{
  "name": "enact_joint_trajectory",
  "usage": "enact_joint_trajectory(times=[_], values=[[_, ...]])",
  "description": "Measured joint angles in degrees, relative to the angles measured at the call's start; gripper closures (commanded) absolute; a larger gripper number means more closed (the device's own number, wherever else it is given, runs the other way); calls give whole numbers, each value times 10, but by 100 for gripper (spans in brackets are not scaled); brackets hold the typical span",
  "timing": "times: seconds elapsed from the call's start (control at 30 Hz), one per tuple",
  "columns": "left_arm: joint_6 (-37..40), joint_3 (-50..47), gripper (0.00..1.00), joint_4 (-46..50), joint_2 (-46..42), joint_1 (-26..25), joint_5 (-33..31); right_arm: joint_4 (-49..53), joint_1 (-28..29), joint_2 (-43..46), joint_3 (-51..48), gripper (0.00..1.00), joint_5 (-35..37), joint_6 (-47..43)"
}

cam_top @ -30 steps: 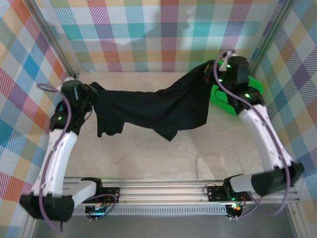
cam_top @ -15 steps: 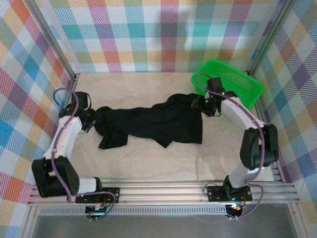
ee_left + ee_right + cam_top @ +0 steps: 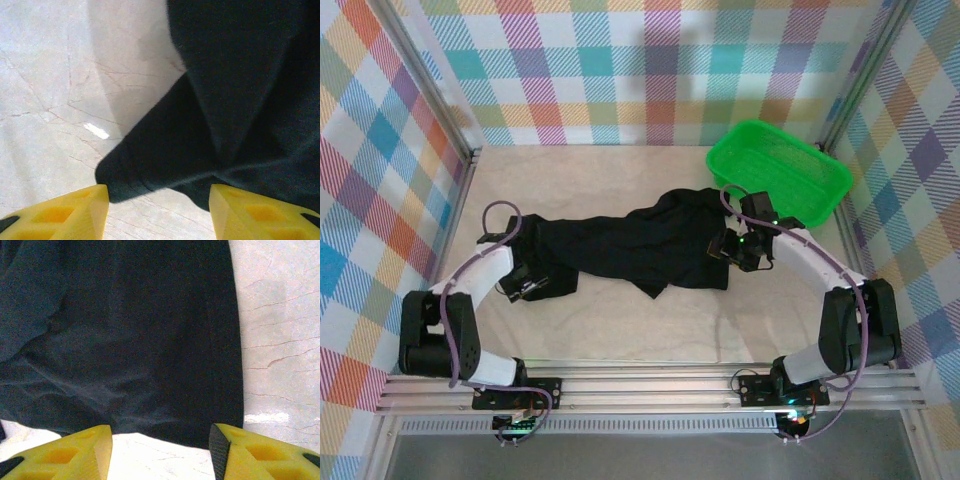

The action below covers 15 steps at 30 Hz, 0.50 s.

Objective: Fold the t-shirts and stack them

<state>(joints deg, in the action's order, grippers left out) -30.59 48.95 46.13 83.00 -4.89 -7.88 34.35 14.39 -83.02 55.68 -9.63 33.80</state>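
Okay, we see the plain black soft-cloth t-shirt (image 3: 640,240) lying rumpled mid-frame on the pale marble-look table (image 3: 620,320). Left gripper (image 3: 157,202) and right gripper (image 3: 160,440) sit at its left and right ends, fingers apart, gripping nothing.

T-shirt (image 3: 240,100) running off top, right edges in left wrist view. Right gripper (image 3: 159,435) getting cropped at wrist view's bottom. Left gripper (image 3: 527,288) covering shirt's left end.

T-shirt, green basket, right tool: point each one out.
T-shirt (image 3: 630,245): top external view, middle of the cloth.
Green basket (image 3: 782,172): top external view, bare floor inside.
Right tool (image 3: 160,450): right wrist view, midway between open fingertips.
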Motion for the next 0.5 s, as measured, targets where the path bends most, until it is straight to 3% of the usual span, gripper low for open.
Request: enact_joint_trajectory(times=[0.3,0.5], values=[[10,14,51,2,65,-7,-91,-3,0,7,-10,45,-14,0],[17,38,56,-19,84,8,-97,-2,0,7,-17,45,-19,0]])
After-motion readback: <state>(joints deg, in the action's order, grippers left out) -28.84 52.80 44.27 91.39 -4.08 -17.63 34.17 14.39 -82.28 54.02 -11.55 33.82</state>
